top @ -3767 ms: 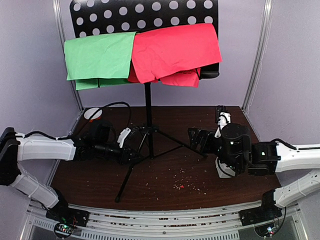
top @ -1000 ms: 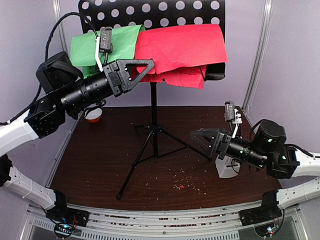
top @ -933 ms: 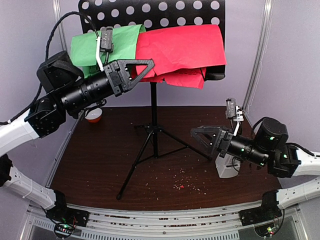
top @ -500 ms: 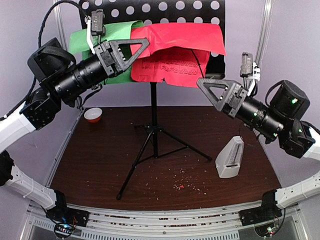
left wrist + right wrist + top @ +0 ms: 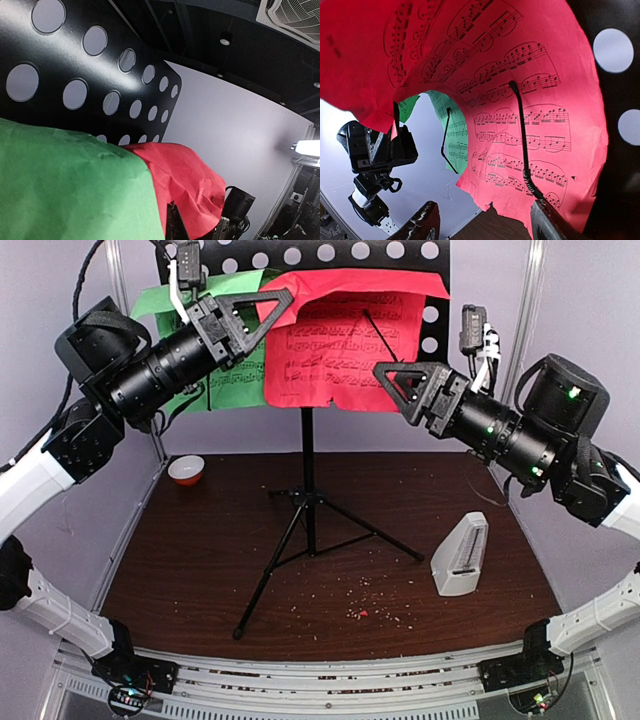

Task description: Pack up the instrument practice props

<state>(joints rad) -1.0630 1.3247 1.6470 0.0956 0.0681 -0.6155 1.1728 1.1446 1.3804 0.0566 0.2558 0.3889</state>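
The right tool [image 5: 485, 227] hangs spread wide before the red page [image 5: 345, 340] on the stand [image 5: 306, 455]. It should pinch the black wire holder that lies across the page. Whether the left tool [image 5: 283, 296], by the green page [image 5: 228, 375], is clenched cannot be told. The metronome [image 5: 460, 558] sits on the counter [image 5: 200, 570]. Only music notation shows, with no brand or words readable.

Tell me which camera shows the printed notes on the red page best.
The right wrist view: the red page fills the frame, staves sharp. The top external view shows the whole page with small print; the left wrist view shows only a creased part, no print visible.
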